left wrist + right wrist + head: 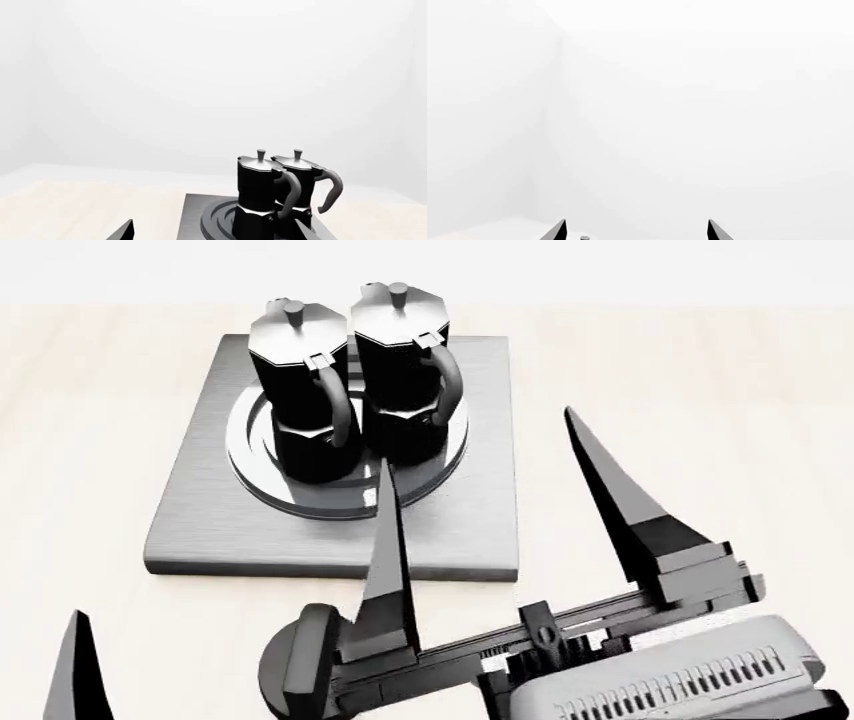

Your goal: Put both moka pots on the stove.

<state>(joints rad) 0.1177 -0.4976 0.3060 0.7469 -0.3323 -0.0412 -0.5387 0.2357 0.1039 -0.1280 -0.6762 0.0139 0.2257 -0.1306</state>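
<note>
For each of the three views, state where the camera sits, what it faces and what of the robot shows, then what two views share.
Head: high, looking down on the stove with both moka pots; right gripper open, left fingertip at the edge.
Left wrist: low, level, facing pots and stove; fingertip shows.
Right wrist: faces blank wall; fingertips only.
Shared: head and left wrist see pots on stove.

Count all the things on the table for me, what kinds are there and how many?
moka pots: 2
stove: 1
round black knob: 1
Total: 4
</note>
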